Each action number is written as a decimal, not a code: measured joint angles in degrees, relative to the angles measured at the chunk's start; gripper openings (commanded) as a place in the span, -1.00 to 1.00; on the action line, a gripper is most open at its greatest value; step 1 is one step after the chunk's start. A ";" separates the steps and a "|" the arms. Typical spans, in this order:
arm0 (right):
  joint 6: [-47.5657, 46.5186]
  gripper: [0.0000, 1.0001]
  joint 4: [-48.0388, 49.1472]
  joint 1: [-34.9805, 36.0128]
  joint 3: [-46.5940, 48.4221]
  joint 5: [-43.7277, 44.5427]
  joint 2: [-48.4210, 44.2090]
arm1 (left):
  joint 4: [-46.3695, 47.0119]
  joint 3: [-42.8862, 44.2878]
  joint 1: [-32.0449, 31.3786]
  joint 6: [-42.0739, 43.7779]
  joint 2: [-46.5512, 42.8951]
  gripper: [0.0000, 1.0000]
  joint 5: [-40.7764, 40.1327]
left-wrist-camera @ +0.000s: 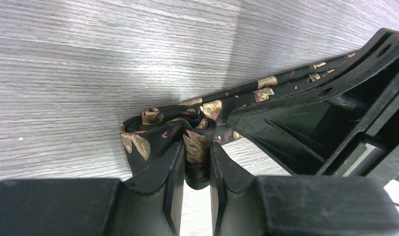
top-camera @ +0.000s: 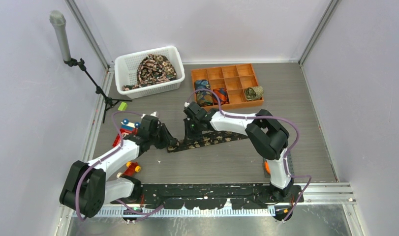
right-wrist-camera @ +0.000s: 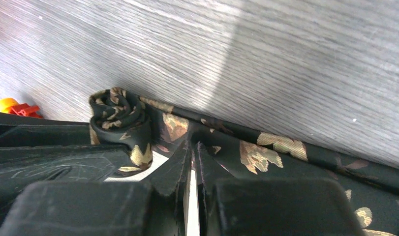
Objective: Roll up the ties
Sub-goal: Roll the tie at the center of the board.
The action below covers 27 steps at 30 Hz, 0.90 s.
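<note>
A white lattice plastic basket (top-camera: pixel 153 87) at the far left holds a heap of patterned ties (top-camera: pixel 155 68). On the grey wood-grain table (top-camera: pixel 227 164), the left gripper (left-wrist-camera: pixel 195 147) is opening its fingers around the small coiled end of a glossy black tie (left-wrist-camera: pixel 207 110) with a tan leaf print. The tie's flat, narrow strip runs rightward. The right gripper (right-wrist-camera: pixel 193 147) pinches that strip just beside the coil. Farther right, an orange compartment tray (top-camera: pixel 232 84) holds compact rolls (top-camera: pixel 254 92).

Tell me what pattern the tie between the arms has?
The tie is black with tan leaf shapes, clearest in the right wrist view.
</note>
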 measured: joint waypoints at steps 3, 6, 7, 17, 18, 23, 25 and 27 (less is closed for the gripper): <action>0.00 -0.76 -0.02 0.00 -0.87 0.11 0.07 | 0.42 0.00 -0.26 -0.26 0.22 -0.25 0.00; 0.09 -0.75 0.15 0.00 -1.44 0.17 0.11 | 1.03 0.09 -0.63 -0.76 0.28 -0.10 0.07; 0.11 -0.75 0.24 0.00 -1.46 0.17 0.11 | 1.07 0.20 -0.76 -0.94 0.31 -0.01 0.07; 0.17 -0.72 0.44 0.00 -1.55 0.15 0.09 | 1.27 0.74 -1.90 -1.88 0.20 0.06 -0.04; 0.17 -0.70 0.44 0.00 -1.55 0.17 0.07 | 1.27 0.74 -1.97 -1.95 0.15 0.06 -0.15; -0.07 -0.60 0.39 0.00 -1.55 0.20 -0.28 | 1.18 0.74 -2.14 -2.73 -0.09 0.04 -0.35; -0.17 -0.56 0.31 0.00 -1.55 0.20 -0.57 | 1.09 0.74 -2.23 -2.91 -0.33 0.04 -0.37; -0.24 -0.48 0.15 0.00 -1.55 0.20 -0.94 | 0.96 0.74 -2.34 -2.95 -0.68 0.04 -0.39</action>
